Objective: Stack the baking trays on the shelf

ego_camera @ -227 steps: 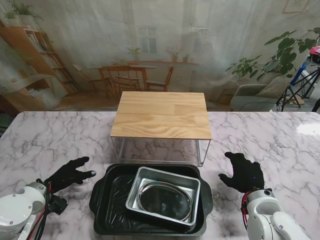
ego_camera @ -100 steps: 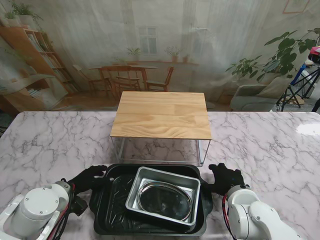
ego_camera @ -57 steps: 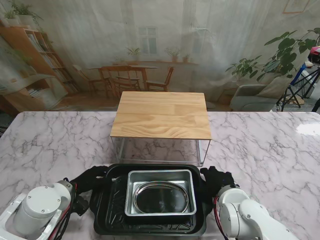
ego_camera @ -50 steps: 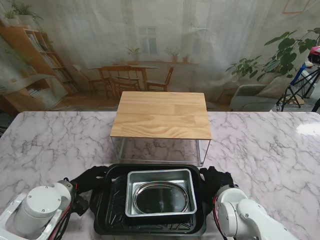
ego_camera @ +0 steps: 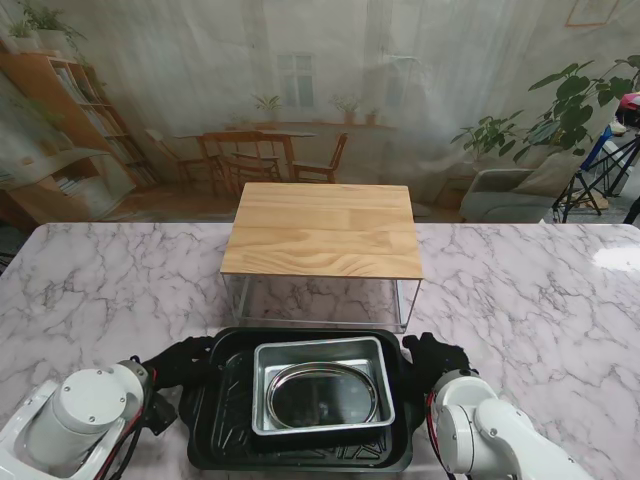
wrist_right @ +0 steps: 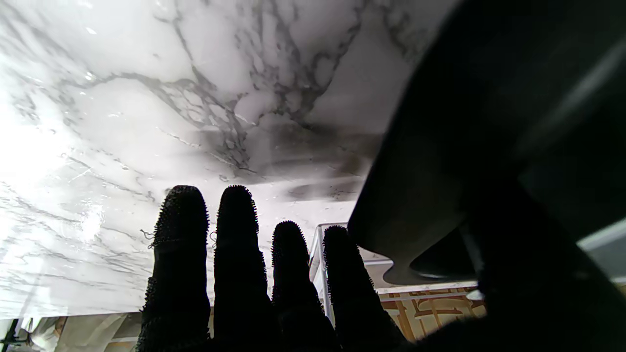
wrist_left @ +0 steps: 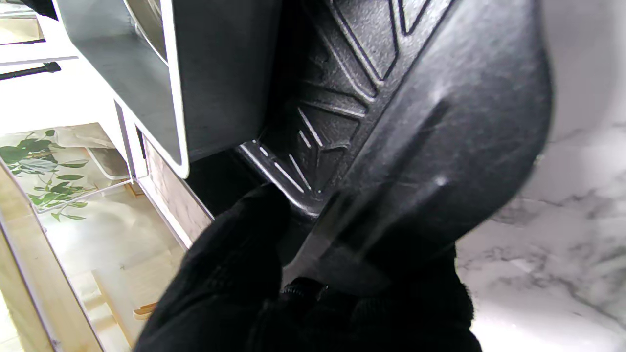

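The left hand [ego_camera: 185,362] is still part open at the left handle of the black roasting tray [ego_camera: 228,412], thumb over the rim in its wrist view. The right hand [ego_camera: 437,358] sits at the right handle; its four fingers [wrist_right: 234,254] lie straight, so whether it grips I cannot tell. The nested trays rest at the desk's [ego_camera: 100,290] near edge, the silver tray [ego_camera: 322,350] loose inside. An uneven lift could likely slide it or tip the stack. The wooden shelf [ego_camera: 325,230] stands just beyond, its front edge in the way of a low carry.
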Motion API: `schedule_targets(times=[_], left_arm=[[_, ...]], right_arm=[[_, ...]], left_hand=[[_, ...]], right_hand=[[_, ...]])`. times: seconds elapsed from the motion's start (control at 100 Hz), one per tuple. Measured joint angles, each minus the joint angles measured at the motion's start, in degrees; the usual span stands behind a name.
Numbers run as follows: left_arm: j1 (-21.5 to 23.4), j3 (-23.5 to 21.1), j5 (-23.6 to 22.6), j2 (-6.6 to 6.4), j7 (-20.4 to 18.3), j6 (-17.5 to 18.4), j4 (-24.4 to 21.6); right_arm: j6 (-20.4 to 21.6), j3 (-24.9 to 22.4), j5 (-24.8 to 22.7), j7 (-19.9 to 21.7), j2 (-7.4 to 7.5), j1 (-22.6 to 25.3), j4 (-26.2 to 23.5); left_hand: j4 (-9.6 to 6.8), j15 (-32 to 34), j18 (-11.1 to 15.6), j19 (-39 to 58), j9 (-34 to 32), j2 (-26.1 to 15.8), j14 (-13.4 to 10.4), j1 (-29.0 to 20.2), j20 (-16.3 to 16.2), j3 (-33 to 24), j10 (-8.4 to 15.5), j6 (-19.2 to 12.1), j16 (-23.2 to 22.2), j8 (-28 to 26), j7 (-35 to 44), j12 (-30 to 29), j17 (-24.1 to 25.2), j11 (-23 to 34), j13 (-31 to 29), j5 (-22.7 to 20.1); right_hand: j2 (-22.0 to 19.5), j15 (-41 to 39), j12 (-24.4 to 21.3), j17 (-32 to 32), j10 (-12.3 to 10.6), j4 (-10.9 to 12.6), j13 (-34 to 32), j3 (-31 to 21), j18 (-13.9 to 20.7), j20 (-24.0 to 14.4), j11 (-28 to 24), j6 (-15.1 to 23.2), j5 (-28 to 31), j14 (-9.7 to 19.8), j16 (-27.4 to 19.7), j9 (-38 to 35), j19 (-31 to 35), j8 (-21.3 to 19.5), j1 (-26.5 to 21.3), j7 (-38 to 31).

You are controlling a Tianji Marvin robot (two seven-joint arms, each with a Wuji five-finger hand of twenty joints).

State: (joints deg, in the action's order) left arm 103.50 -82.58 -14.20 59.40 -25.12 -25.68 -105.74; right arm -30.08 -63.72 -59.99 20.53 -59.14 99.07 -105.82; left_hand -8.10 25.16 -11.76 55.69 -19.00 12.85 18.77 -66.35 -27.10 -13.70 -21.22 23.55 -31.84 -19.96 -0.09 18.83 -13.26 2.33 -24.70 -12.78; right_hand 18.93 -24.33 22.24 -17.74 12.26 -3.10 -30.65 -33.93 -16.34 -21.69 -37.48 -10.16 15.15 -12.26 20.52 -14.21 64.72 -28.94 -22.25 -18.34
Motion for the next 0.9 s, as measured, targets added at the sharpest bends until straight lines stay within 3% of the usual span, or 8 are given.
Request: schedule_targets(times=[0.31, 0.38, 0.55, 0.72, 0.9], left_arm=[[-1.53, 2.42, -0.78, 0.12, 2.00, -1.96, 0.65], [-1.73, 2.77, -1.29, 0.12, 2.00, -2.18, 0.66], [-2.37, 3.75, -2.73, 0.06, 1.96, -2.95, 0.70], [-2.57, 3.96, -3.16, 0.04, 1.90, -3.30, 0.68], [-2.28, 3.79, -3.72, 0.12, 1.98, -3.16, 0.49]], right_arm=[[-2.93, 3.07, 1.40, 1.30, 0.43, -3.21, 1.83], [-3.40, 3.54, 1.62, 1.32, 0.51, -3.70, 2.03], [-3.87, 4.16, 2.32, 1.66, 0.61, -4.45, 2.28], [-3.88, 4.12, 3.07, 1.87, 0.65, -4.46, 2.29], [-3.97, 3.53, 3.58, -1.19, 0.37, -3.26, 2.26]], left_hand=[[2.20, 2.95, 0.60, 1.39, -4.09, -1.79, -1.29, -2.96, -0.60, 0.20, -0.16, 0.93, -0.95, 0.00, 0.60, 0.00, -2.75, 1.34, -3.23, -0.67], [5.19, 3.01, 0.70, 2.05, -5.50, -2.03, -1.75, -3.05, -0.60, -4.16, 0.08, 0.93, -0.32, 0.00, 0.64, 0.00, -3.95, 0.82, -4.48, -0.83], [7.53, 3.47, 0.86, 2.82, -8.15, -1.96, -2.35, -3.44, -0.60, -8.43, 0.80, 0.87, 0.71, -0.20, 1.16, -0.97, -6.32, 0.50, -7.19, -2.77], [7.60, 3.47, 0.87, 2.86, -8.25, -1.92, -2.44, -2.71, -0.60, -9.47, 1.26, 0.85, 1.19, -0.10, 1.53, -0.98, -6.91, 0.49, -7.85, -2.90], [7.60, 3.58, 0.88, 2.88, -8.26, -1.92, -2.54, -1.89, -0.60, -9.47, 1.46, -0.01, 1.20, -0.10, 1.85, -0.98, -6.92, 0.49, -7.90, -2.95]], right_hand=[[0.98, -5.06, 2.25, -6.65, 0.69, 0.00, -3.62, -2.82, 0.48, -1.27, -3.02, -0.01, 1.61, -1.11, 2.11, -3.00, 5.66, -0.74, -0.77, -2.43], [0.67, -5.07, 2.93, -8.14, 1.08, 0.00, -4.25, -2.89, 0.48, -1.43, -3.75, -0.01, 2.18, -1.57, 2.09, -3.79, 6.81, -0.81, -0.90, -3.56], [1.08, -9.84, 4.64, -12.32, 1.18, 0.00, -8.87, -5.82, 0.48, -2.04, -5.42, -0.01, 2.17, -1.78, 3.72, -5.92, 9.61, -0.87, -1.14, -5.86], [1.54, -13.34, 4.93, -11.69, 1.19, 0.00, -11.11, -6.88, 0.48, -2.07, -5.54, -0.88, 1.27, -1.08, 5.23, -6.63, 10.05, -0.87, -0.22, -6.62], [-0.26, -12.25, 4.93, -7.26, 1.18, 0.78, -8.86, -1.47, -0.88, -2.07, -5.54, -0.86, 1.90, -1.02, 4.68, -6.34, 8.54, 0.32, 2.44, -6.63]])
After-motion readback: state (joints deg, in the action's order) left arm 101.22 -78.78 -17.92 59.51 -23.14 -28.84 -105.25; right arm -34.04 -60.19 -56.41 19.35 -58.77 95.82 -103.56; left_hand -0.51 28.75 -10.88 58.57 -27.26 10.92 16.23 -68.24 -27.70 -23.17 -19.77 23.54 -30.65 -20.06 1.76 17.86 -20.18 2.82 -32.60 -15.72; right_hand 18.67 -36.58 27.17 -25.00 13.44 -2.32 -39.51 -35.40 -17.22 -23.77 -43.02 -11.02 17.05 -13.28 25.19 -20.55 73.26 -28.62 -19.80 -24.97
